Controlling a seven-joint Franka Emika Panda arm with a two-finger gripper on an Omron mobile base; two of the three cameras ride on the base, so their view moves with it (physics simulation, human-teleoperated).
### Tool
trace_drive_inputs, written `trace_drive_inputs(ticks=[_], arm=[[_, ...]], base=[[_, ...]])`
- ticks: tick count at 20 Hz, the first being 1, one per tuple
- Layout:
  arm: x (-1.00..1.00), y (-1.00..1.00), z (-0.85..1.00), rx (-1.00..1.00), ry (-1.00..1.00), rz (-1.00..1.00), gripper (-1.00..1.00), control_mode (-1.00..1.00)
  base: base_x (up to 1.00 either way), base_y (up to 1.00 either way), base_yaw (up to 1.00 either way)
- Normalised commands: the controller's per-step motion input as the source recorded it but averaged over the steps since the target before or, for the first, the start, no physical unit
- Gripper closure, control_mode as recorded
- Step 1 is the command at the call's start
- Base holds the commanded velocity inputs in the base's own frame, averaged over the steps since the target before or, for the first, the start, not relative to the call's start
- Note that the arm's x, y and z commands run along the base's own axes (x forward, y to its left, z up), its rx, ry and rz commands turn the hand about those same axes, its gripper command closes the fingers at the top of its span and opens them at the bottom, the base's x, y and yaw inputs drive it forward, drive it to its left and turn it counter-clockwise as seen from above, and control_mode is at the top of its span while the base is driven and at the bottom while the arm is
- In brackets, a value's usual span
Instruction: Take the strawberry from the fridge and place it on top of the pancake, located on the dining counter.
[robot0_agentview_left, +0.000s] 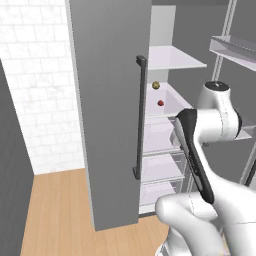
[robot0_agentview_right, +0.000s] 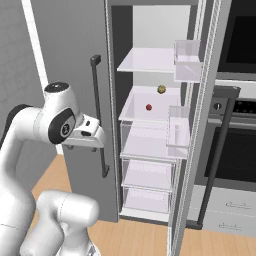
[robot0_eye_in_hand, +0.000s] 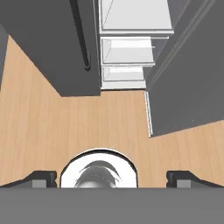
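My two base cameras look forward from behind the arm's left and right, sharing the open fridge (robot0_agentview_left: 115, 100) nearby, while my hand camera faces down at its lower drawers (robot0_eye_in_hand: 127, 50).

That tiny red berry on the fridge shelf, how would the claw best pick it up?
Probably around its round middle, coming straight in through the open front. The strawberry sits on a white shelf with another shelf above, so a steep top approach looks blocked. The open gripper is far wider.
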Motion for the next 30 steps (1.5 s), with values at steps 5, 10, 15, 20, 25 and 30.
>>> trace_drive_inputs(ticks=[5, 10, 15, 20, 25, 30], arm=[[-0.12, 0.3, -0.4, 0.12, -0.14, 0.0, -1.0, -1.0], [0.0, -0.04, -0.1, 0.02, 0.0, -0.01, -1.0, -1.0], [0.0, 0.0, 0.0, 0.0, 0.0, -0.01, -1.0, -1.0], [-0.06, -0.01, 0.0, 0.0, -0.07, -0.14, -1.0, 1.0], [0.0, 0.0, 0.0, 0.0, 0.0, 0.0, -1.0, 1.0], [0.0, 0.0, 0.0, 0.0, 0.0, 0.0, -1.0, 1.0]], base=[[0.0, 0.0, 0.0], [0.0, 0.0, 0.0], [0.0, 0.0, 0.0], [-0.01, -0.02, -0.05], [-0.07, -0.31, -0.35], [0.08, -0.09, -0.33]])
